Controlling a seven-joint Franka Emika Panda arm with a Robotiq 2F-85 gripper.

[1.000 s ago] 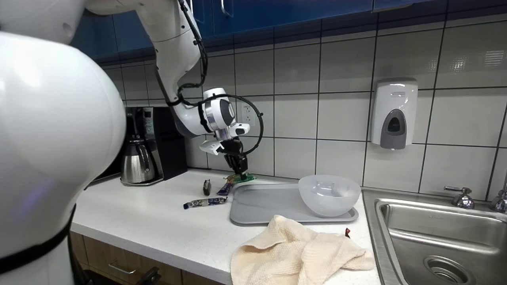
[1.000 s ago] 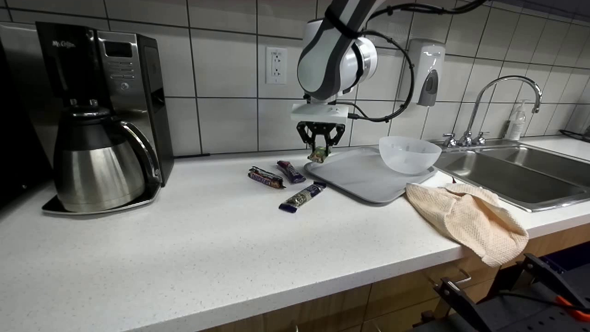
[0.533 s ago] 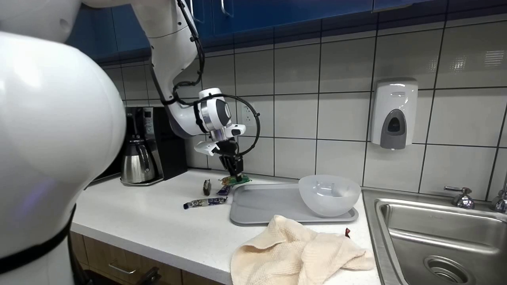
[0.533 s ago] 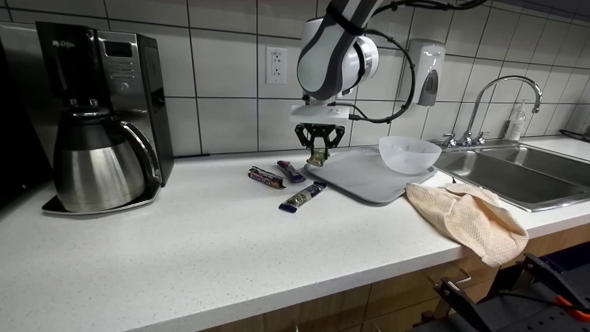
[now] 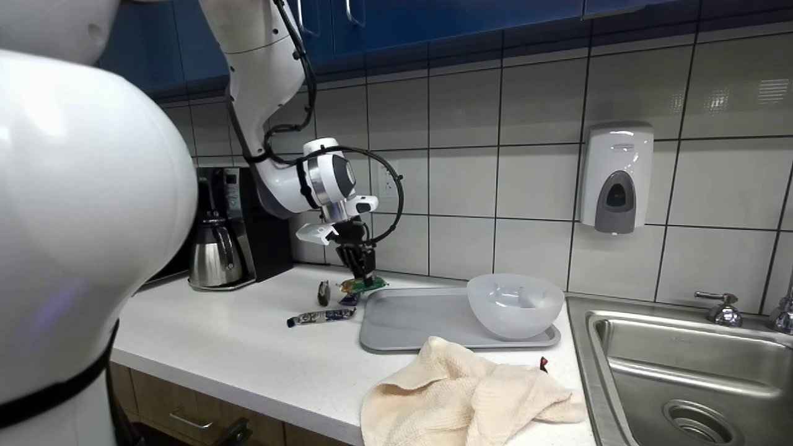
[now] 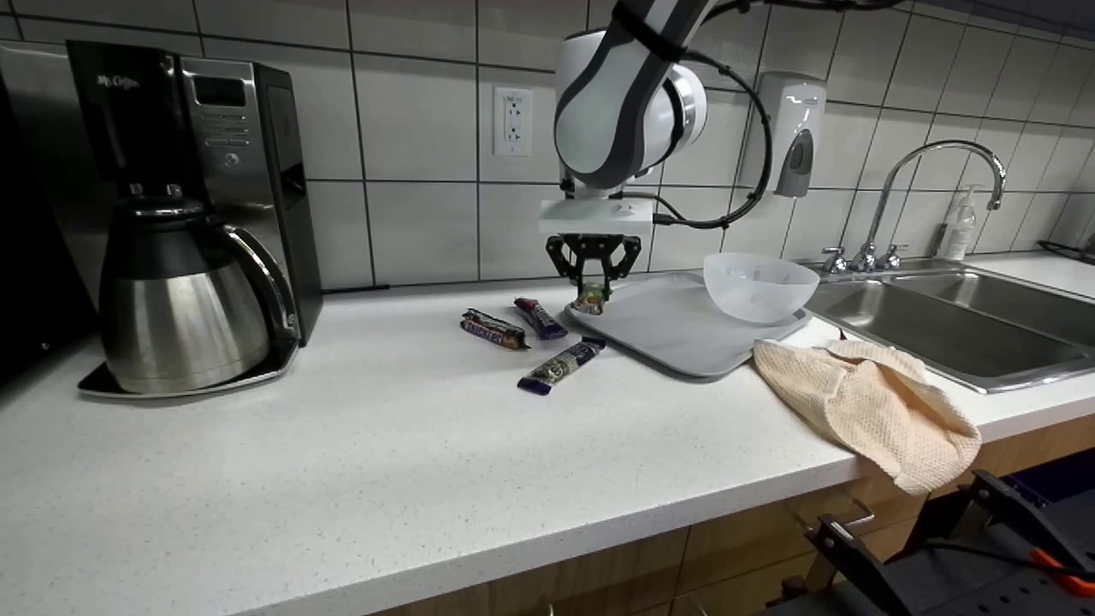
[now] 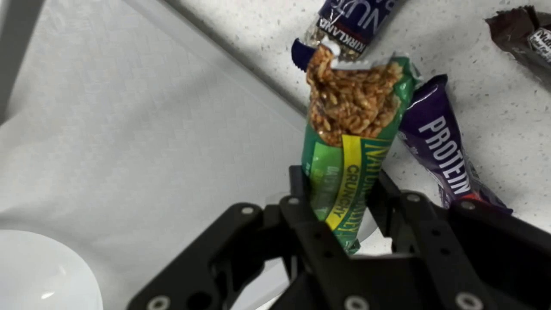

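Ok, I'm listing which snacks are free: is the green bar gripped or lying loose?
Gripped: in the wrist view, the end effector pinches the green bar from both sides.

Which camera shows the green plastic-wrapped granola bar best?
The wrist view. There the green plastic-wrapped granola bar appears large and nearly whole, held in the black two-fingered gripper, with the word CRUNCHY readable. In both exterior views it is only a small green-and-brown shape under the gripper, its lettering too small to read.
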